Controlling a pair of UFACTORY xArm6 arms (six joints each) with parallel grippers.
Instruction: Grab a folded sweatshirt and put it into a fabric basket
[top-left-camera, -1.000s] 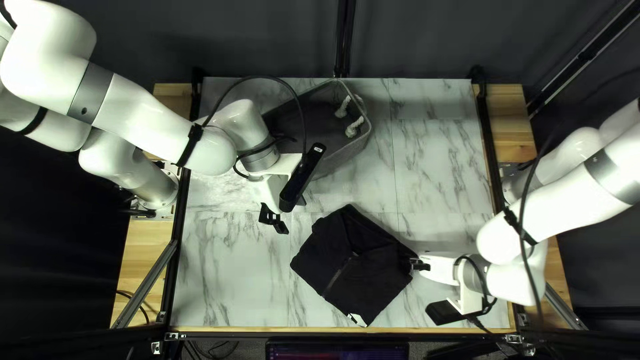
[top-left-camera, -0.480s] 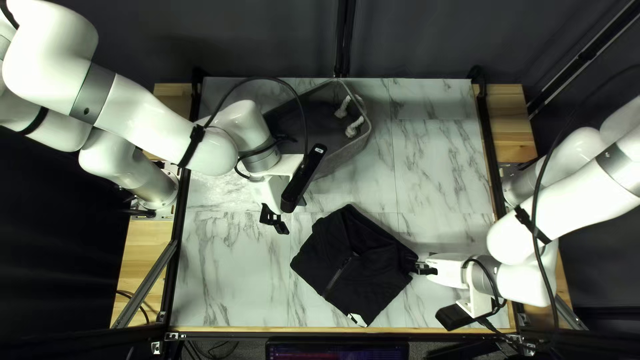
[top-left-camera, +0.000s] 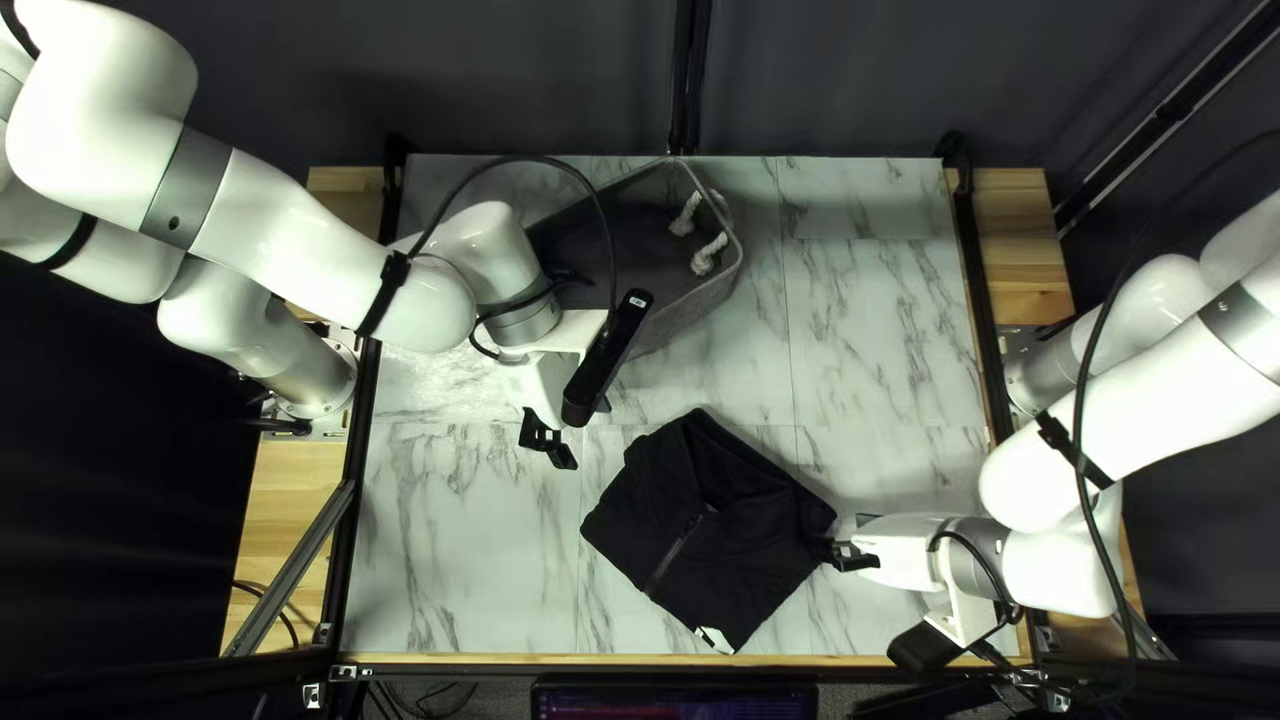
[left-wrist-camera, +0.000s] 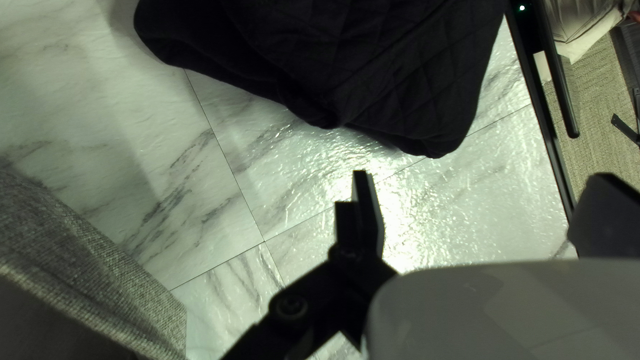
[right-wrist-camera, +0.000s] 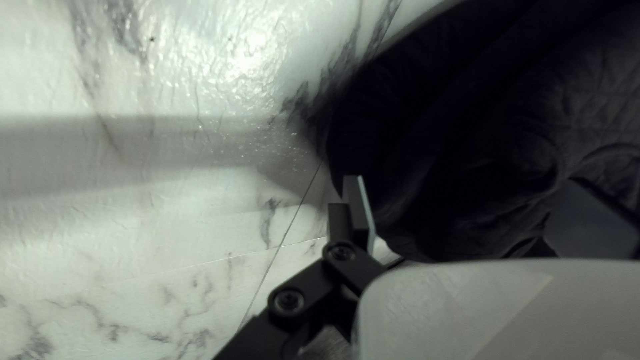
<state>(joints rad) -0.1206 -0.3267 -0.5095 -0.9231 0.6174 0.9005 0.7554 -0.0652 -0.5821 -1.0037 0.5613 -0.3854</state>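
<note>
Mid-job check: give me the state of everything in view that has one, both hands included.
Sweatshirt: folded, lying on the table, outside the basket.
Basket: upright, top open.
Left hand: open.
Right hand: open, at the sweatshirt's edge.
Screen: lit.

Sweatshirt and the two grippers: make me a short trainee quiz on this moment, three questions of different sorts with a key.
1. Multiple choice: Where does the sweatshirt lie?
A) inside the basket
B) on the table
C) over the left arm

2. True or false: The left gripper is open.

3. Fill in one word, "middle" or "edge": The right gripper is at the sweatshirt's ____.

Key: 1 B; 2 true; 3 edge.
</note>
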